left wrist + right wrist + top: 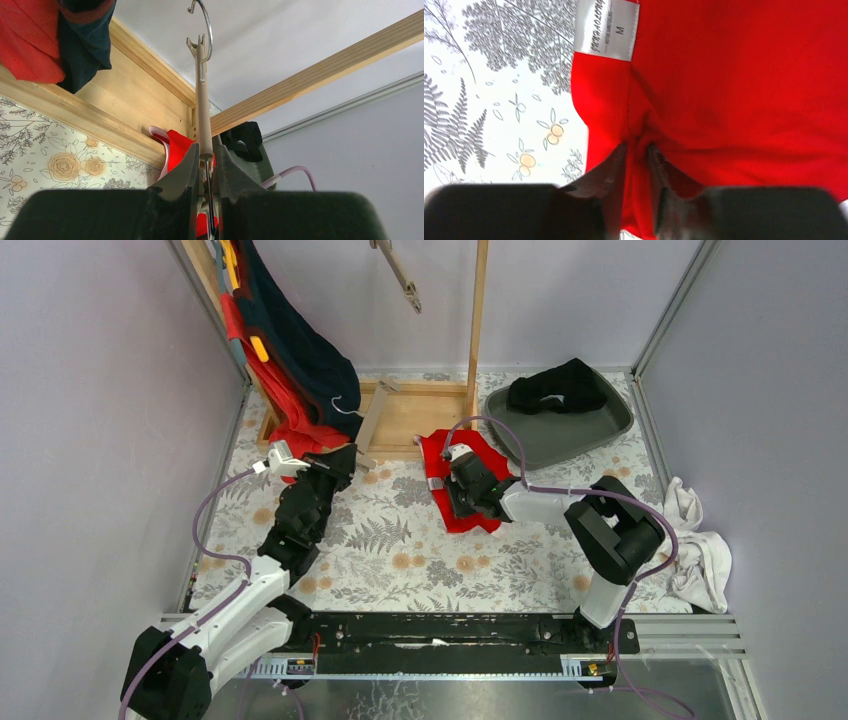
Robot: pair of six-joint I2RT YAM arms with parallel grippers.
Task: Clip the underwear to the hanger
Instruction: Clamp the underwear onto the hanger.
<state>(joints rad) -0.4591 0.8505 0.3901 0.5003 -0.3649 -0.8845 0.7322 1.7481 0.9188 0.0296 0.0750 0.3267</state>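
Top external view: pinching the red underwear [437, 452] at frame centre in the right gripper [455, 498] jaws, clamping the hanger [374, 423] left of centre between the pressed-in left gripper [345, 458] jaws; pickup step, next likely lifting the fabric to the hanger for clipping.

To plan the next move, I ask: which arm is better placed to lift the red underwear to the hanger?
Right. The right tool pinches a fold of the red underwear lying on the table, near its label. The left tool is shut on the hanger, so it probably cannot take the cloth.
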